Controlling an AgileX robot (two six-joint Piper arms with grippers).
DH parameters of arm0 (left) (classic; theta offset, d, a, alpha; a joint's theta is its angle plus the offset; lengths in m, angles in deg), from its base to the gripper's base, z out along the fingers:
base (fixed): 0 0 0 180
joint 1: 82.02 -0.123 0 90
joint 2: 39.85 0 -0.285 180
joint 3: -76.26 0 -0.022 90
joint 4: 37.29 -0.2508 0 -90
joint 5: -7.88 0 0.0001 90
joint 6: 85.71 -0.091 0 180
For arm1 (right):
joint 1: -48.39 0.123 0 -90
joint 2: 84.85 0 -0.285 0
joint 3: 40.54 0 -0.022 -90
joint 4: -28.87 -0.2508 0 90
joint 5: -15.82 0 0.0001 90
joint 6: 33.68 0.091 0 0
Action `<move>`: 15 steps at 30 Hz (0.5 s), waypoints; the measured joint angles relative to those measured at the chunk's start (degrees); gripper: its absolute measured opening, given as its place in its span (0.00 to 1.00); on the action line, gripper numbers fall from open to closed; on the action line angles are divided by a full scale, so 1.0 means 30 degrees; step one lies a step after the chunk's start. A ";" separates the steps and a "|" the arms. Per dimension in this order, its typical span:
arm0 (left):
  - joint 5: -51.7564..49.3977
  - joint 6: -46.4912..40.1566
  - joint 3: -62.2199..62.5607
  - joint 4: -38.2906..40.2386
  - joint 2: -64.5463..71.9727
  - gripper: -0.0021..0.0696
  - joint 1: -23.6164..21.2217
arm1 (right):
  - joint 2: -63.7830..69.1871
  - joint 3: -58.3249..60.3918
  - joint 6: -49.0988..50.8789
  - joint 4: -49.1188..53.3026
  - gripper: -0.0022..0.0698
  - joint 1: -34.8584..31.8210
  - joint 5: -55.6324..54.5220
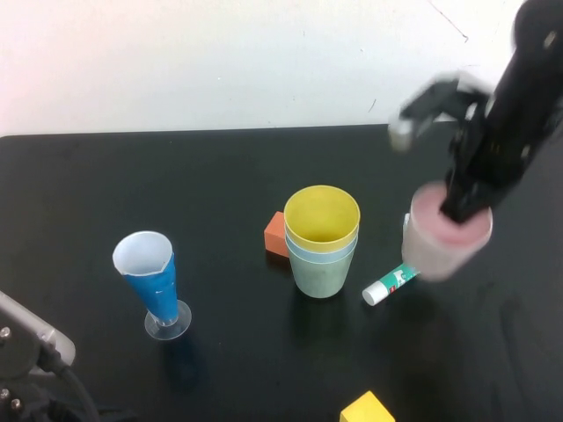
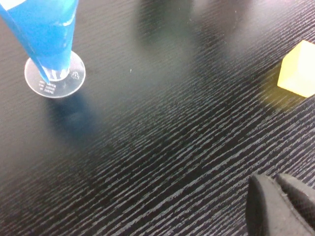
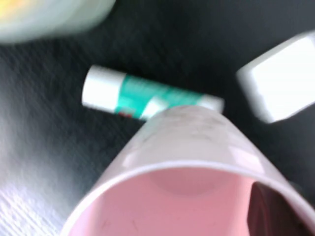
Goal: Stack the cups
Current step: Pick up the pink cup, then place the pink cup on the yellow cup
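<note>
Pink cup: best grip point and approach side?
Take the pink cup at its rim wall, from above, one finger inside. It is open-topped and tapered, so a side pinch would likely slip. The right gripper is shut on that rim already, above the glue stick. The left gripper is shut, parked by the cone cup.

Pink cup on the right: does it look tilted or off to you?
Yes. The pink cup leans, gripped at its rim by the right gripper, beside a glue stick lying flat. The other three cups stand nested and upright. The left gripper is shut, low over the table, near the cone cup.
</note>
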 joint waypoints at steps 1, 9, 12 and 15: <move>-0.0067 0.0000 0.0000 0.0000 0.0000 0.03 0.0000 | -0.0365 -0.0498 0.0239 0.0086 0.05 0.0000 0.0000; -0.0240 -0.0612 0.0000 0.0000 0.0000 0.03 0.0000 | -0.3336 -0.4247 0.0750 -0.1979 0.05 0.0000 0.0398; -0.0159 -0.1053 0.0000 0.0000 0.0000 0.03 0.0000 | -0.3471 -0.4731 -0.0017 -0.3785 0.05 0.0345 0.0479; -0.0088 -0.1206 0.0000 0.0000 0.0000 0.03 0.0000 | -0.3084 -0.4809 -0.0701 -0.4433 0.05 0.1273 0.0520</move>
